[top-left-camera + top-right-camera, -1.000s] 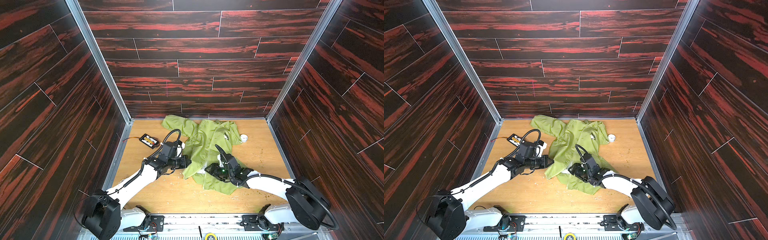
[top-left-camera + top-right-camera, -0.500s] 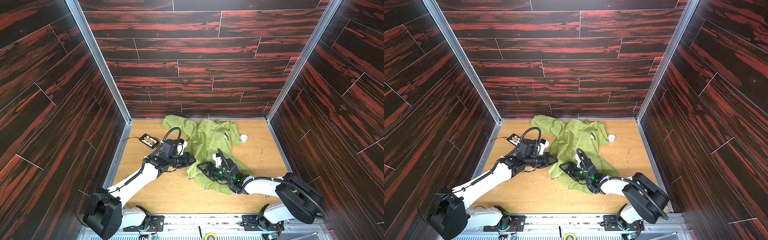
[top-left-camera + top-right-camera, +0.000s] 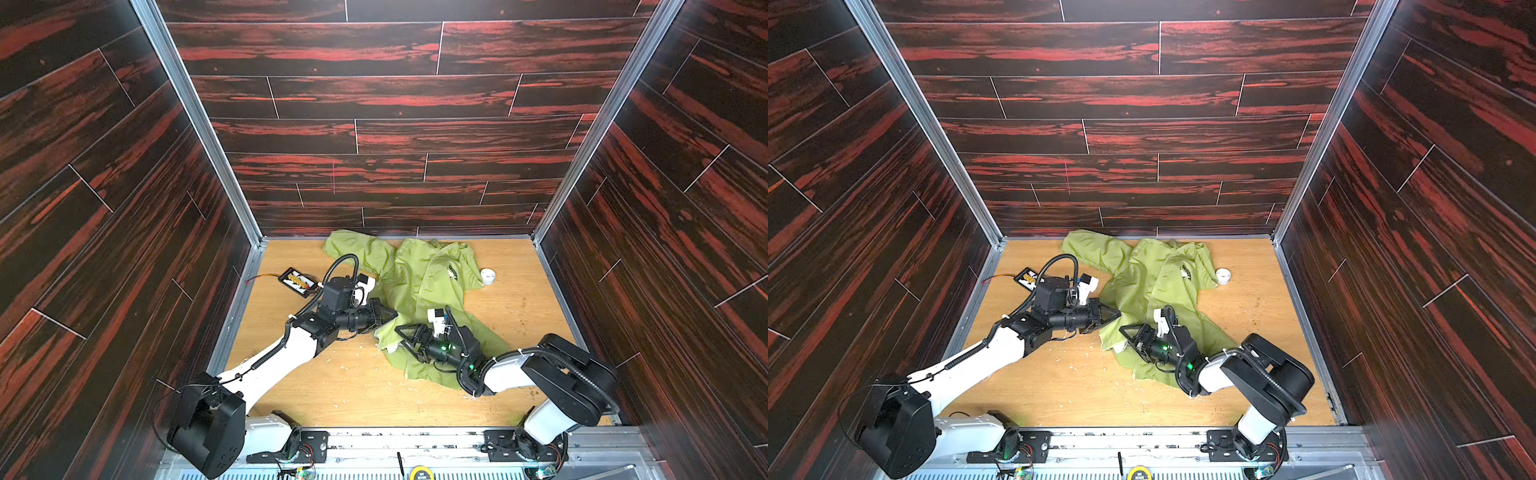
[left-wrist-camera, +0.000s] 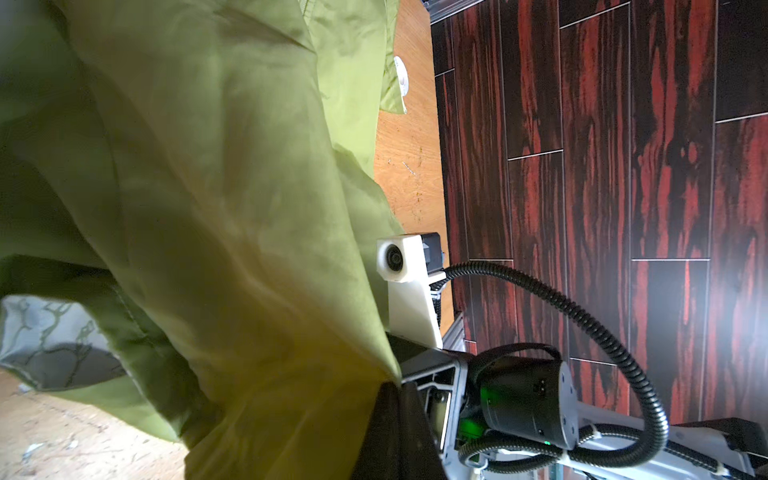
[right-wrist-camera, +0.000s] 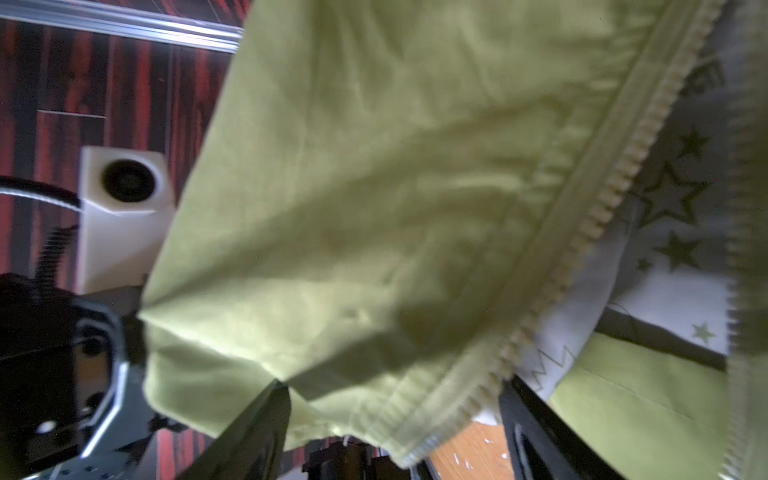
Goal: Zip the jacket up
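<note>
The lime-green jacket lies crumpled on the wooden table, collar toward the back wall, a dark logo on its chest; both top views show it. My left gripper is shut on a fold of the jacket's left side, and the fabric bunches into the closed jaws. My right gripper stands open at the lower hem. The hem corner and its zipper teeth hang between the spread fingers. White star-printed lining shows beside the zipper.
A black battery pack with a yellow label and red wire lies at the table's left. A white tape roll sits right of the jacket's shoulder. Dark wood-patterned walls close in three sides.
My right gripper has opened wider and reached left to the jacket's lower hem. My left gripper has shifted slightly right, still holding the fabric.
</note>
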Tool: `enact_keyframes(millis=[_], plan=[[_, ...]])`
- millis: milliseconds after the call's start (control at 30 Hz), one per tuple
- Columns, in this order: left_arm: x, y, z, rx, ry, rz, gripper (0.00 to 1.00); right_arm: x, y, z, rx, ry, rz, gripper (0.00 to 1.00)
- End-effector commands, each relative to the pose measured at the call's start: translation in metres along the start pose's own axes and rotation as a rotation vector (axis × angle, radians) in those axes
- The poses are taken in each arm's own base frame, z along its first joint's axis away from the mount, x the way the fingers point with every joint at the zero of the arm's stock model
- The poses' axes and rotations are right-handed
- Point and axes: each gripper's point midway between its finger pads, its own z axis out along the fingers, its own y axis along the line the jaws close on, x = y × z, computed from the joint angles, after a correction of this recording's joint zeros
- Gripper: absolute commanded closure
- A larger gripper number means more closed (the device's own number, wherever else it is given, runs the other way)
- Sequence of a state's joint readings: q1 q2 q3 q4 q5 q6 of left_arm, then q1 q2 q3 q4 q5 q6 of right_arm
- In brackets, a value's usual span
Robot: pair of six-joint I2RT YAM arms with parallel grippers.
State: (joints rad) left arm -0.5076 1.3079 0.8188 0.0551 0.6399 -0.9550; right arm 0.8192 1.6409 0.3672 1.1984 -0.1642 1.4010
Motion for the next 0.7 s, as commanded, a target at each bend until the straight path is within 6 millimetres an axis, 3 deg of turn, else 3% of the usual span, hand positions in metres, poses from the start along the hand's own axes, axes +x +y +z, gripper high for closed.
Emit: enact_keyframes(millis=[0, 667], plan=[[-0.002, -0.006, 0.0, 0.041, -0.005, -0.013, 1.0, -0.006, 0.023, -0.003, -0.12, -0.036, -0.014, 0.23], [-0.005, 0.009, 0.009, 0.012, -0.009, -0.038, 1.0, 0.0, 0.058, -0.027, -0.212, -0.047, -0.158, 0.45]])
